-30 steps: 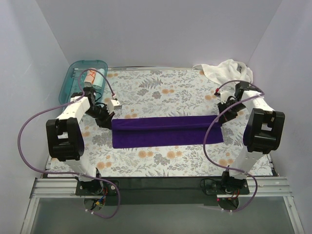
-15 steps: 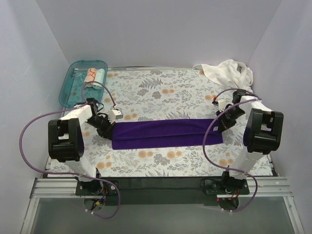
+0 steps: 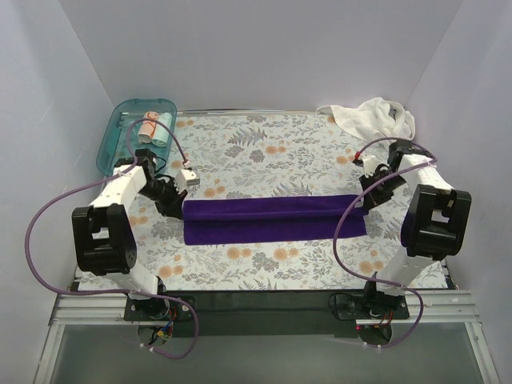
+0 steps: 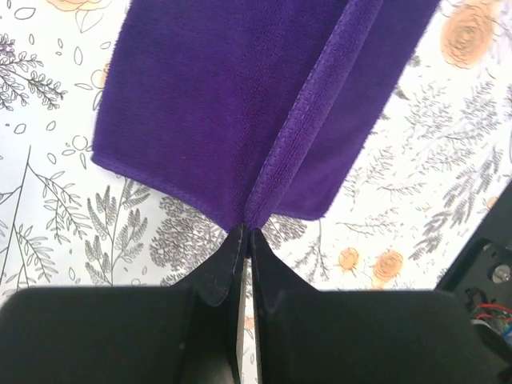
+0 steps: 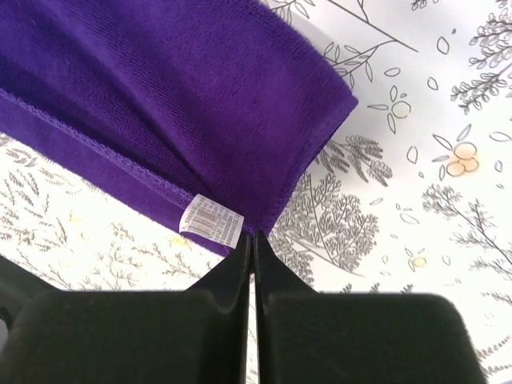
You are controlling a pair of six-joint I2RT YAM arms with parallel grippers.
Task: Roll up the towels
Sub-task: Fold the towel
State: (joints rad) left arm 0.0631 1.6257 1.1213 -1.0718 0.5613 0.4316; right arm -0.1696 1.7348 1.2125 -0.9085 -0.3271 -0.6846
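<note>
A dark purple towel (image 3: 272, 220) lies folded lengthwise as a long band across the floral sheet (image 3: 264, 152). My left gripper (image 3: 178, 206) is at its left end. In the left wrist view this gripper (image 4: 247, 230) is shut, pinching the purple towel (image 4: 208, 104) at a ridge of hem. My right gripper (image 3: 364, 202) is at the right end, and the right wrist view shows it (image 5: 254, 234) shut on the towel's corner beside a white label (image 5: 210, 220). A larger white towel (image 3: 372, 116) lies crumpled at the back right. Two small rolled towels, white-orange (image 3: 148, 128) and pale teal (image 3: 162, 130), sit in the tray.
A teal translucent tray (image 3: 118, 136) stands at the back left corner, close to my left arm. White walls enclose the sheet on three sides. Purple cables loop from both arms over the near part of the sheet.
Both grippers have drawn the held edge of the purple towel a little toward the near side. The raised flap is still held up, and the band looks about as wide as before.
</note>
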